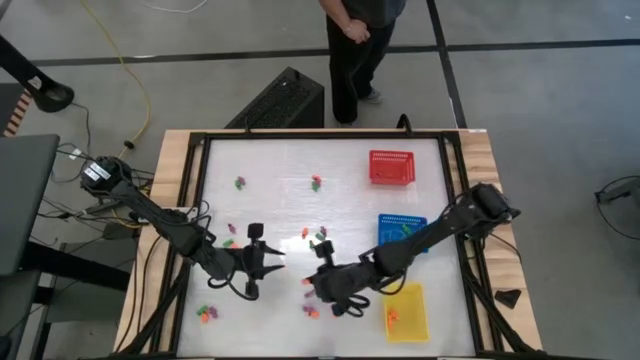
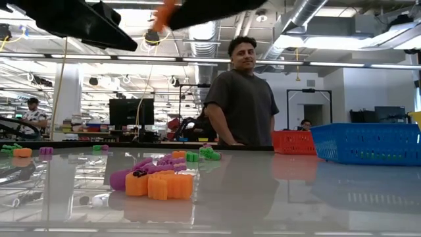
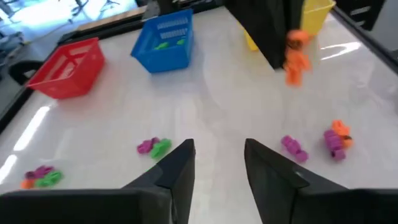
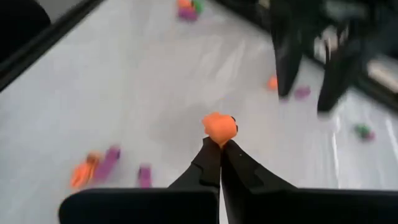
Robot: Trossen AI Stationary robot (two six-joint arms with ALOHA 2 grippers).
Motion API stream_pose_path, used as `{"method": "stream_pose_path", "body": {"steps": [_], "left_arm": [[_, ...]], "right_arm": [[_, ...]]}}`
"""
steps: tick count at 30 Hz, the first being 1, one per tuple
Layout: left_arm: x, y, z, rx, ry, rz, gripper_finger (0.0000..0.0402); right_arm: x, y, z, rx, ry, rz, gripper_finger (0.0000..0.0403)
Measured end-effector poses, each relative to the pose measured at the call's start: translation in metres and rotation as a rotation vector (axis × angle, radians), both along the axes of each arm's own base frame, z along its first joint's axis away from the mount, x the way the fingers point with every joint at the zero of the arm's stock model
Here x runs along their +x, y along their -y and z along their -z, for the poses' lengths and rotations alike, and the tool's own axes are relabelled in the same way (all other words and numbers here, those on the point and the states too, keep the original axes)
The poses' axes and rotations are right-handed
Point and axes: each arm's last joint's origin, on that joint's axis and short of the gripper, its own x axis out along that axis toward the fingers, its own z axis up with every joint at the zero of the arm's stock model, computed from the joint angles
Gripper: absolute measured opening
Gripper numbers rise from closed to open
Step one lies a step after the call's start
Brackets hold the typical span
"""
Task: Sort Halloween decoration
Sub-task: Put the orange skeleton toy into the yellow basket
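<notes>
Item: Halloween decoration, small moulded trinkets in orange, green and purple, scattered loose over the white tabletop (image 1: 290,200). Clusters are noted at the far middle (image 1: 316,183), at the near left (image 1: 207,314) and between the two grippers (image 1: 310,311).

One orange trinket (image 4: 219,127) is held clear of the tabletop, pinched at the very tips of the right gripper (image 4: 220,147), whose fingers are closed tight on it. The left gripper (image 3: 219,158) stands just left of it above the middle of the tabletop, fingers partly apart with nothing between them.

Receptacles: red basket (image 1: 391,166) at the far right, blue basket (image 1: 401,232) at the right with green pieces inside, yellow basket (image 1: 407,311) at the near right with an orange piece inside.

Handling, as judged: each piece is taken to be very light, stiff and smooth, so likely to skid or roll on the glossy surface and to squirt out of a tip pinch. A hold across the widest body section, fingers low to the tabletop, is judged safest. Pieces lying touching one another may be lifted together.

Not determinable: the exact shape of any trinket; how much of the held piece sits between the fingers; the full contents of the baskets. A person (image 1: 355,45) stands beyond the far edge, cut off at the top of the high view.
</notes>
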Motion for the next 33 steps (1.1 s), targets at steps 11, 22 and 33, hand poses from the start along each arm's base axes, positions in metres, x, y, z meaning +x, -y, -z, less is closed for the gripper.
{"method": "stream_pose_path", "body": {"steps": [11, 22, 33], "left_arm": [[0.002, -0.008, 0.002, 0.122, -0.031, -0.016, 0.0133], [0.021, -0.038, -0.005, 0.264, 0.007, -0.024, 0.0133], [0.007, -0.092, -0.045, 0.147, 0.199, 0.050, 0.0125]], "right_arm": [[-0.095, -0.015, -0.026, 0.341, -0.507, 0.229, 0.0023], [-0.165, -0.058, -0.005, 0.592, -0.836, 0.584, 0.0029], [-0.173, -0.055, 0.030, 0.659, -0.891, 0.730, 0.0054]]}}
